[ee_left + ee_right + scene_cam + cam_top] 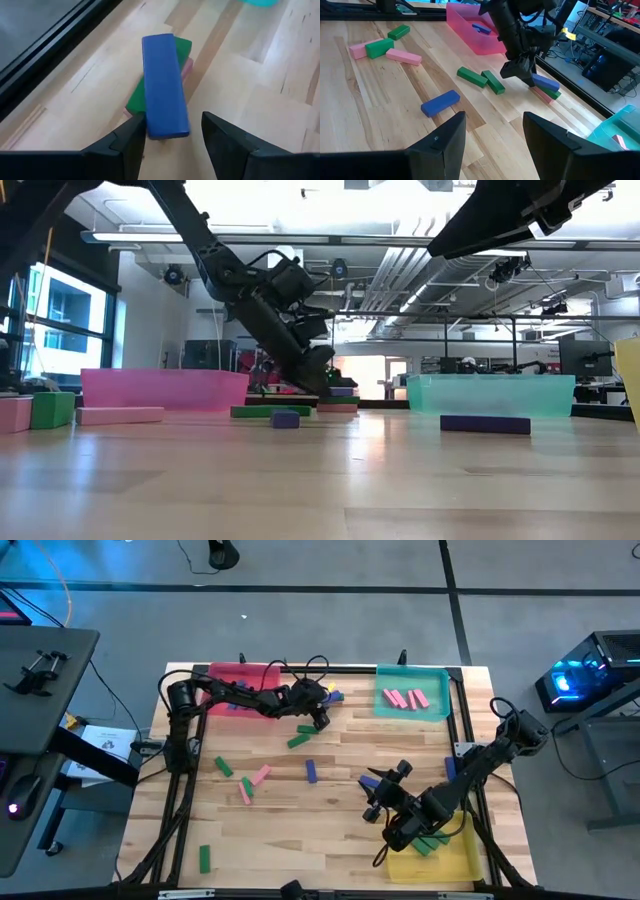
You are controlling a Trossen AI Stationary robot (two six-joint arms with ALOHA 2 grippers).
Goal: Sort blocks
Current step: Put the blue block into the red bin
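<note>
High view: left gripper just beside the pink tray, over a small stack of blocks; right gripper near the yellow tray, which holds green blocks; pink blocks lie in the teal tray; others scattered on the table.

Low view: left gripper down at the stack between pink and teal trays.

Left wrist view: jaws open, straddling the blue block's near end — no firm grip visible; it lies atop a green block and a pink one.

Right wrist view: jaws open, empty; another blue block on the table ahead.
</note>
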